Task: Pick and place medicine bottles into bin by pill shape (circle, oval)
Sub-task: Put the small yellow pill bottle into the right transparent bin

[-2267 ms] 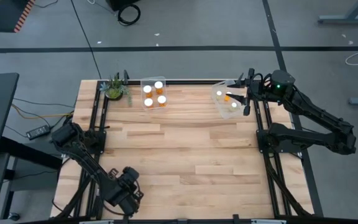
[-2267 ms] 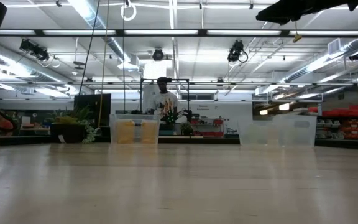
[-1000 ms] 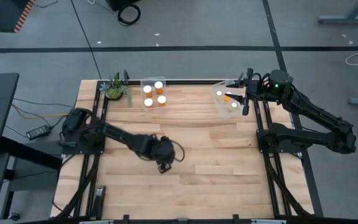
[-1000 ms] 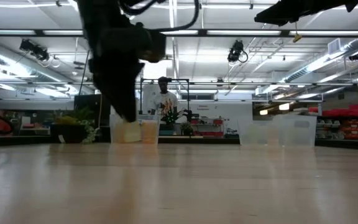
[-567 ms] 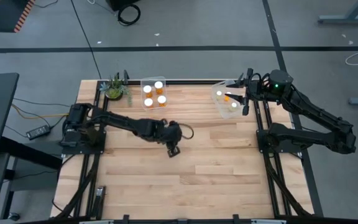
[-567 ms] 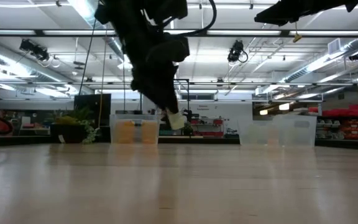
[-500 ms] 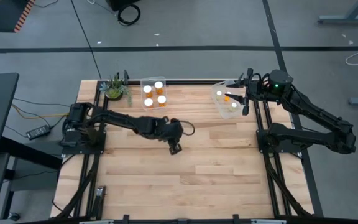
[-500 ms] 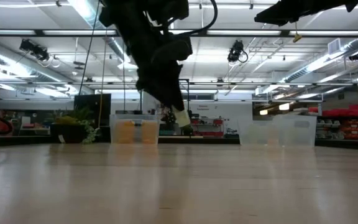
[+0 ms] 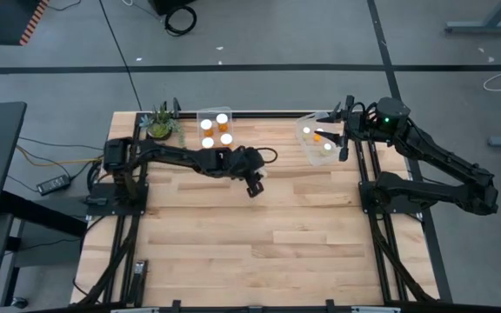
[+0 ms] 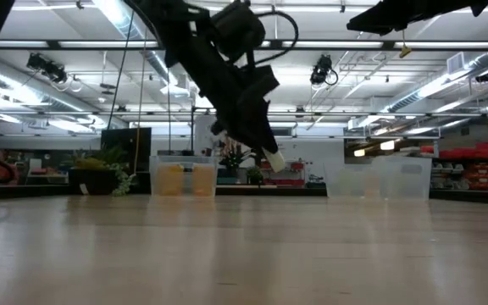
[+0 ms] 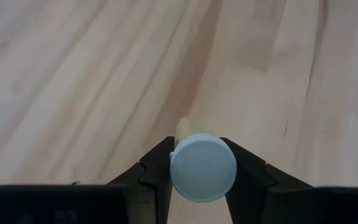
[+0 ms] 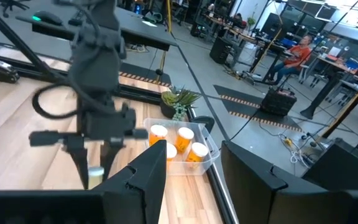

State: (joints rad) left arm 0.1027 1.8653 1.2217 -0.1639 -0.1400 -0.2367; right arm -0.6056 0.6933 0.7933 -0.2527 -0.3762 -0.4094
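A drop in transit is judged the chief risk: the bottle [image 11: 202,168] is gripped only at its white cap, so a sudden swing of the arm could let it slip and fall to the table [image 9: 259,226]. A second risk is misplacement, since the pill shape cannot be read here and either bin could be chosen wrongly.

The left gripper [image 9: 253,185] is seen above the middle of the table, clear of the surface, with its fingers [image 11: 156,169] closed on the bottle. The cap is clamped squarely between both fingers, one on each side, with the bottle's body pointing away towards the wood.

The left bin [image 9: 200,115], holding four bottles, is near the gripper. The right gripper [image 9: 344,132] is held at the right bin [image 9: 304,143]; its fingers are seen parted, with nothing between them.
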